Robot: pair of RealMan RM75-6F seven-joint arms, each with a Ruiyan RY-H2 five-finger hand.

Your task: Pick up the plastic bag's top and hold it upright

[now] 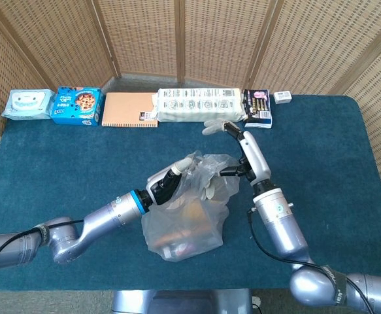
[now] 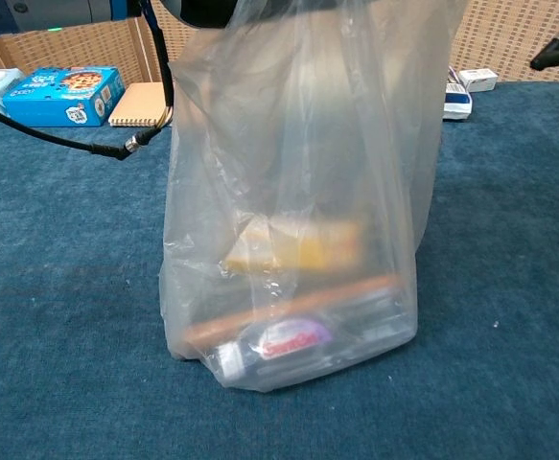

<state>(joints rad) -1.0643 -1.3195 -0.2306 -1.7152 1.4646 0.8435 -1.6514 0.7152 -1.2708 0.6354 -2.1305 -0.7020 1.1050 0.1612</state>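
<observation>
The clear plastic bag (image 1: 185, 219) stands upright on the blue table (image 1: 59, 163), with a yellow pack, a brown stick and a small bottle inside it. My left hand (image 1: 170, 180) grips the bunched top of the bag from the left and holds it up. My right hand (image 1: 242, 160) is at the bag's right; its white fingers (image 1: 211, 186) are spread and reach past the bag toward the far packs. In the chest view the bag (image 2: 298, 192) fills the middle, and the dark underside of my left hand (image 2: 212, 10) shows at the top edge.
Along the table's far edge lie a wipes pack (image 1: 27, 103), a blue box (image 1: 77, 105), an orange notebook (image 1: 130, 109), a long white pack (image 1: 200, 104), a dark pack (image 1: 258, 108) and a small white box (image 1: 282, 97). Wicker screens stand behind.
</observation>
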